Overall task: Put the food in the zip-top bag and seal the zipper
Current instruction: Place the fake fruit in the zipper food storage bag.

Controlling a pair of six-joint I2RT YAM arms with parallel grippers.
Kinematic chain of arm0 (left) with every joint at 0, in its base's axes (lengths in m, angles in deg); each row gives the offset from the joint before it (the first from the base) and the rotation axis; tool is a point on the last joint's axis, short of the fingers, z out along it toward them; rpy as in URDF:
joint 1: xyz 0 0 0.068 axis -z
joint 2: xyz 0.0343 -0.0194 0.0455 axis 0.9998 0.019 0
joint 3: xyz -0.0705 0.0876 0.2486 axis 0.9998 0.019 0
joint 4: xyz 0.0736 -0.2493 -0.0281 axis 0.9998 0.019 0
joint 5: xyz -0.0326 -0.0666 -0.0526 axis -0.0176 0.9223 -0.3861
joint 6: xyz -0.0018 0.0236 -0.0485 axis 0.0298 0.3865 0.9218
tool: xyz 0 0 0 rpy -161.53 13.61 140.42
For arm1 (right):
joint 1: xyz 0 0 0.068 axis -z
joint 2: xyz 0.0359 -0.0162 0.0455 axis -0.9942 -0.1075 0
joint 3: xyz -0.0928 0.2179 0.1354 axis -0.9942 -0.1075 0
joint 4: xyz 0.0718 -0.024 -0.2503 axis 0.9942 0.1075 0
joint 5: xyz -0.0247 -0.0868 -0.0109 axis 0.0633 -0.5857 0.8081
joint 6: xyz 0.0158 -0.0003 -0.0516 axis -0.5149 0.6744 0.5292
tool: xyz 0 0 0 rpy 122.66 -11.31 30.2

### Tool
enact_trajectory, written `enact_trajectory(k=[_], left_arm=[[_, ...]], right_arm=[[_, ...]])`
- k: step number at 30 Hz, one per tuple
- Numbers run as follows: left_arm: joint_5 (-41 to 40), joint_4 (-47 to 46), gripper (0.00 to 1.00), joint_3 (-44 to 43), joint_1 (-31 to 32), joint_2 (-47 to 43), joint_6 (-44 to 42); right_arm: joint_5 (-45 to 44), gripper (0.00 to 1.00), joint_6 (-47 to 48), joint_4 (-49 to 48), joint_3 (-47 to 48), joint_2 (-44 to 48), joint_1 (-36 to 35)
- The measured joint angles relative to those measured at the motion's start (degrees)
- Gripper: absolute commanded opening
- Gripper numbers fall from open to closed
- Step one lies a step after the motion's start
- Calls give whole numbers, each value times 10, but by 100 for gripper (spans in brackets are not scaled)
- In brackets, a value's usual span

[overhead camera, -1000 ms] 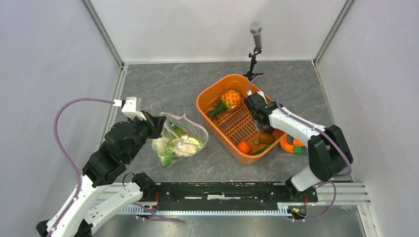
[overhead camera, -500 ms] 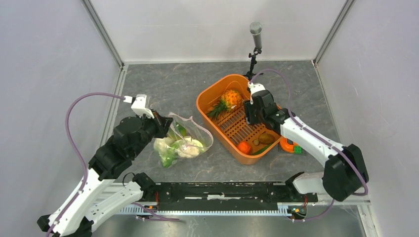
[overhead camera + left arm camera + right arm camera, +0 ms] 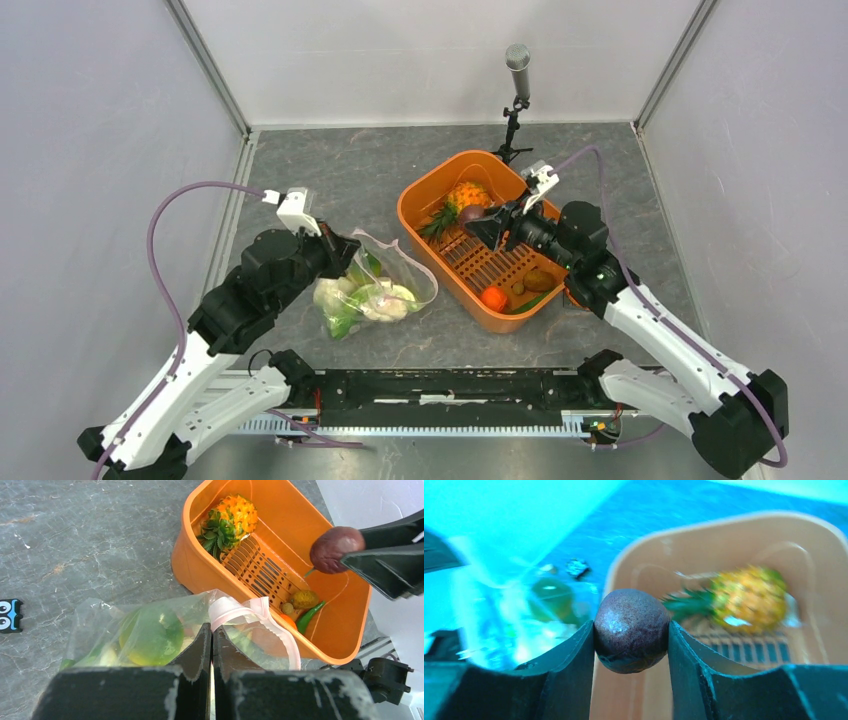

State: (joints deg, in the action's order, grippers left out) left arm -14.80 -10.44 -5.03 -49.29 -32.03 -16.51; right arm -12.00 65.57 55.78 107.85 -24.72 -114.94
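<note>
Our right gripper (image 3: 478,222), half open, clamps the purple fruit (image 3: 631,627) above the orange basket (image 3: 200,575). Our left gripper (image 3: 212,645), closed, seemingly pins the zip-top bag (image 3: 95,625) by its rim. That floppy mouth could deflect the fruit.

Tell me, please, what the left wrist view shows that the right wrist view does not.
Only left wrist: the shut left tool pinching the bag at its mouth, the pink zipper, and a green pepper in the basket. Both: the purple fruit, both fingers of the right tool pressed on either side of it, the pineapple, the basket and the bag.
</note>
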Motion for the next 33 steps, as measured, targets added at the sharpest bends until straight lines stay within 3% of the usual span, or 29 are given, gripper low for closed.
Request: enact_trajectory(k=[4, 10, 18, 20, 22, 28, 33], left_arm=[[2, 1, 2, -6, 0, 10, 1], [4, 4, 2, -15, 0, 14, 7], [15, 4, 2, -15, 0, 17, 15], [21, 4, 2, -15, 0, 14, 16], [24, 4, 2, -15, 0, 13, 16], [22, 4, 2, -16, 0, -5, 20], [16, 7, 2, -21, 0, -14, 21]], right_arm=[[59, 27, -1, -70, 2, 4, -60], [75, 28, 51, -90, 35, -39, -197], [49, 32, 105, -88, 71, -104, -247], [31, 45, 109, -79, 87, -129, -249], [19, 50, 112, -66, 107, -151, -250], [3, 83, 130, -27, 161, -184, -258], [4, 90, 142, -18, 165, -182, -260]])
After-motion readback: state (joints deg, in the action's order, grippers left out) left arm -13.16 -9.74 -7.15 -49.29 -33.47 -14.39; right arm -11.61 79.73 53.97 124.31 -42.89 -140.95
